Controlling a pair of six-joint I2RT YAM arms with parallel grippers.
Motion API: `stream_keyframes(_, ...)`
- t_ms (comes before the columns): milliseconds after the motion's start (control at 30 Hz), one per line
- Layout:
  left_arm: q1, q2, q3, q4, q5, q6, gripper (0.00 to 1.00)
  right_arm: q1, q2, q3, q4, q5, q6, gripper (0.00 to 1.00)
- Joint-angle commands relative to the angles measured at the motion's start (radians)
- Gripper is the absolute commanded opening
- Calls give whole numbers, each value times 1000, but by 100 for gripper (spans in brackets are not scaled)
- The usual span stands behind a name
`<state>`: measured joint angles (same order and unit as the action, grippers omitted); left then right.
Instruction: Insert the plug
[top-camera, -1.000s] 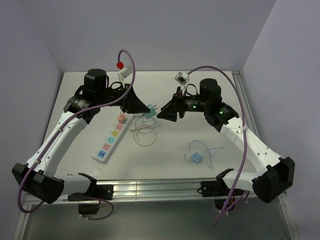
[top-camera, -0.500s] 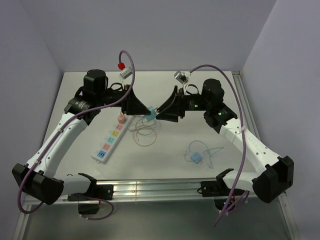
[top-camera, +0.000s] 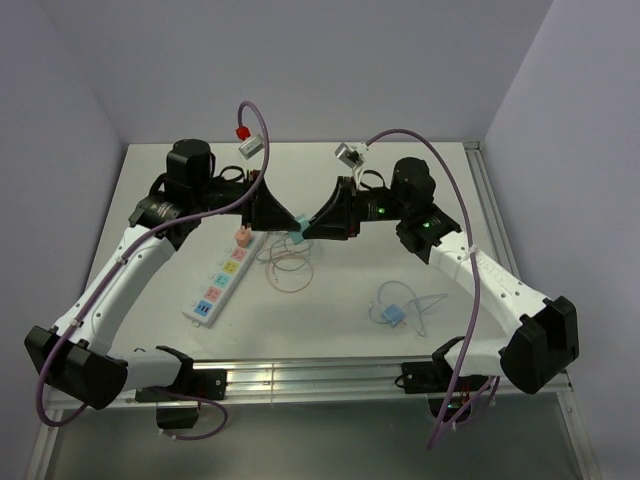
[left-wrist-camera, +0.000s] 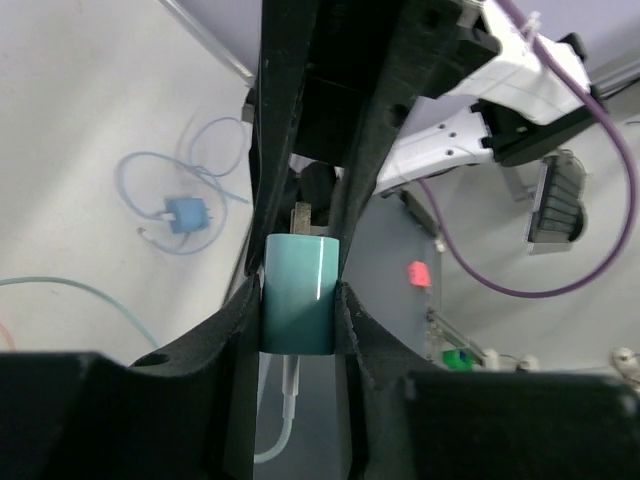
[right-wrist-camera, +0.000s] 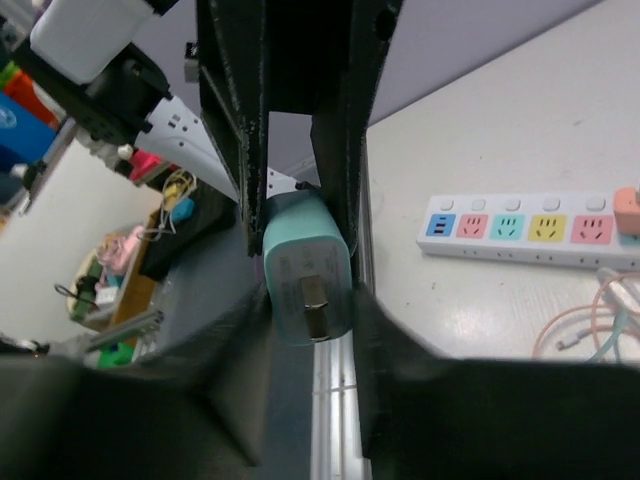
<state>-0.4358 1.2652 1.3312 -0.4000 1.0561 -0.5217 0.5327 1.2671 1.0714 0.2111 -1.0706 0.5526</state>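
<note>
Plainly a robotics lab, going by the white table (top-camera: 335, 335) boxed in by bare lilac walls (top-camera: 300, 60), the aluminium rail (top-camera: 300, 378) along its near edge, and a cluttered bench (right-wrist-camera: 110, 265) beyond.

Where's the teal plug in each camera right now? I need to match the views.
Top external: teal plug, centre, between left claw and right claw.
Left wrist: centre, clamped in the left claw.
Right wrist: centre, prongs toward camera, between the right claw's fingers.
Landmark: power strip, in top and right wrist only.

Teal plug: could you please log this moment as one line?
left gripper: holds teal plug | right gripper: straddles it | power strip: plug not inserted
</note>
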Motion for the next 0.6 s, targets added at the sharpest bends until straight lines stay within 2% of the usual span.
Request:
stream_keyframes(0,-3,-13,2,72,54,-20,0,15,18,24,74,11,26,18)
stream_keyframes(33,-3,-15,2,55,48,-14,0,15,20,24,79,18,30,5)
stream_keyframes(67,-3,-15,3,46,47,-8,0,15,18,21,83,30,35,0)
stream_keyframes(100,-3,-20,3,35,33,0,1,15,8,15,88,46,40,0)
stream_keyframes(133,-1,-23,3,11,10,8,11,15,-3,7,91,66,44,0)
stream_keyframes(200,-1,-58,-6,3,-164,22,48,15,-24,-27,99,121,70,0)
stream_keyframes(300,0,-147,-98,114,-237,-29,62,16,-44,-56,151,152,128,0)
stream_keyframes(367,-1,-182,-144,176,-267,-47,65,15,-55,-89,224,172,199,0)
stream_keyframes(567,0,-207,-200,246,-286,-100,61,18,-94,-113,281,231,259,0)
